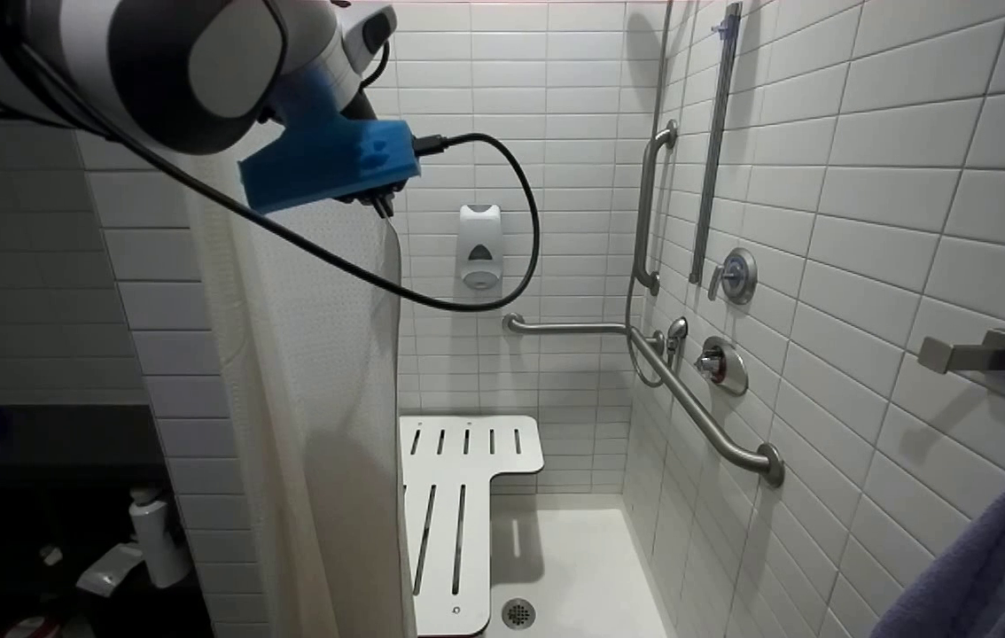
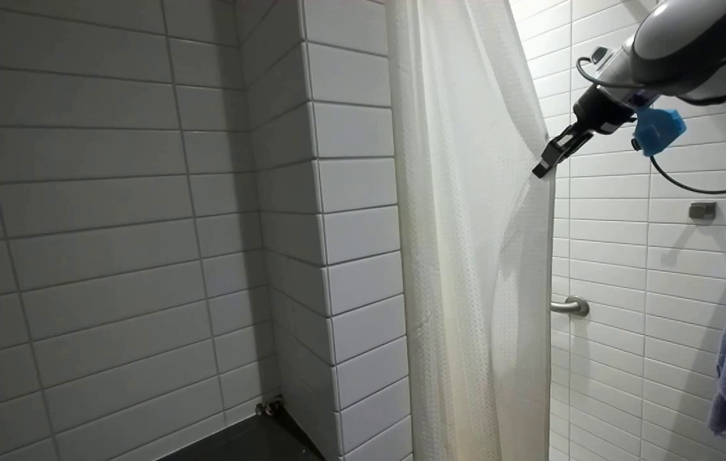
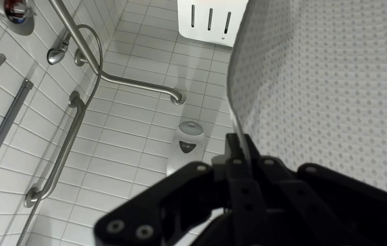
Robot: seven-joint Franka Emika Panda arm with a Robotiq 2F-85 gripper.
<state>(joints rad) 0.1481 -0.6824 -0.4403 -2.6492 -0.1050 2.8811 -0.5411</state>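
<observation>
One pale curtain [image 2: 465,256] hangs, long axis near vertical, its side edge pinched in the tool [image 3: 241,139].

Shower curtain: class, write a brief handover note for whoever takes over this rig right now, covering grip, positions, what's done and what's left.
Fingers: shut on a side edge of the shower curtain.
Position: curtain hangs beside the tiled wall corner, hiding part of the slotted shower bench in an exterior view.
Done: edge gripped.
Left: letting go, not yet done; the curtain would probably follow any move made now.
</observation>
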